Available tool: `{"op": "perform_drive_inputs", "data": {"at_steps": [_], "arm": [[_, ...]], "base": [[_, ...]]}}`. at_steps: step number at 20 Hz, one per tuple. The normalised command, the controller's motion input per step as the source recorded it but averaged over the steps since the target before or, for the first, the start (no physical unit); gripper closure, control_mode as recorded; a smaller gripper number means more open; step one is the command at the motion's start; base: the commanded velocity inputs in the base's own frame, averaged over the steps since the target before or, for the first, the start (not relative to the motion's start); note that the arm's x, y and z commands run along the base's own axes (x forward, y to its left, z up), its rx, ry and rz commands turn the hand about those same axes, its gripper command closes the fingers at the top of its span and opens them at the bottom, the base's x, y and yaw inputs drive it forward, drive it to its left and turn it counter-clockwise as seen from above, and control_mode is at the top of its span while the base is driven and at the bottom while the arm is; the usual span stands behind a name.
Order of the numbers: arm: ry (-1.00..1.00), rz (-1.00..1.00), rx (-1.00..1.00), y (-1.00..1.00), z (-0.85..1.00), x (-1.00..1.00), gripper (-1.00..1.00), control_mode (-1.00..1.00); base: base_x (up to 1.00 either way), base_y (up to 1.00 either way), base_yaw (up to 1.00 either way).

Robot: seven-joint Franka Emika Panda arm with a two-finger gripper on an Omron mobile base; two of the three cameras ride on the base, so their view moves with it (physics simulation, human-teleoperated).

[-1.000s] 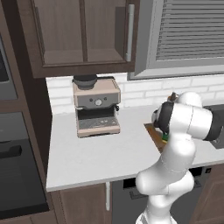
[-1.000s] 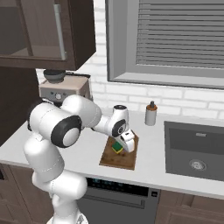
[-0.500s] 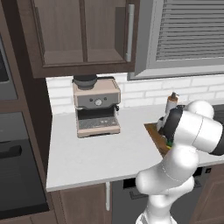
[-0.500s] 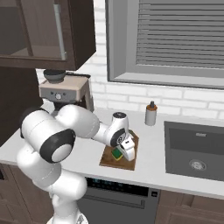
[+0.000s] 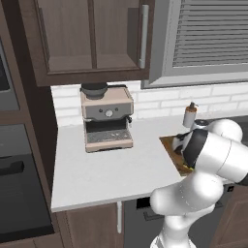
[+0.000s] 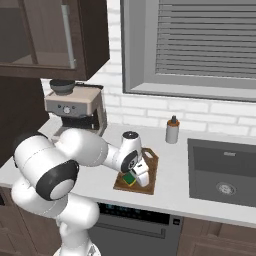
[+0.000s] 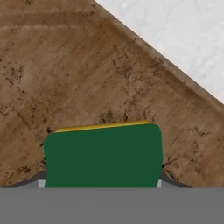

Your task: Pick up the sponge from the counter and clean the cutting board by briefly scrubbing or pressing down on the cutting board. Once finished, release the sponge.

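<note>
The tool (image 6: 133,179) is clenched on the sponge (image 6: 129,178) and holds it down on the board (image 6: 148,178), green face toward the hand camera. In the hand view the sponge (image 7: 103,155) sits at 6 o'clock with a thin yellow edge along its top, and the board (image 7: 87,74) spreads around it, its edge running diagonally toward 3 o'clock against the pale surface (image 7: 183,39). In the right base view the sponge lies toward the board's near end. A coffee machine (image 6: 75,110) stands at 10 o'clock from the board and a small bottle (image 6: 172,130) at 1 o'clock; a sink (image 6: 225,171) lies at 3 o'clock. In the left base view the arm covers most of the board (image 5: 170,145).
</note>
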Motion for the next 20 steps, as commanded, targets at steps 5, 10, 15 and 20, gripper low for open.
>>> {"op": "perform_drive_inputs", "data": {"at_steps": [5, 10, 15, 20], "arm": [[0.0, 0.0, 0.0, 0.11, -0.48, 0.0, 1.0, -1.0], [-0.01, -0.03, 0.0, -0.37, -0.23, 0.0, 1.0, -1.0], [-0.14, -0.04, 0.01, -0.37, 0.14, -0.31, 1.0, -1.0], [-0.12, -0.03, 0.0, -0.35, -0.01, -0.35, 1.0, -1.0]], "base": [[0.0, 0.0, 0.0], [0.0, 0.0, 0.0], [0.0, 0.0, 0.0], [0.0, 0.0, 0.0]]}}
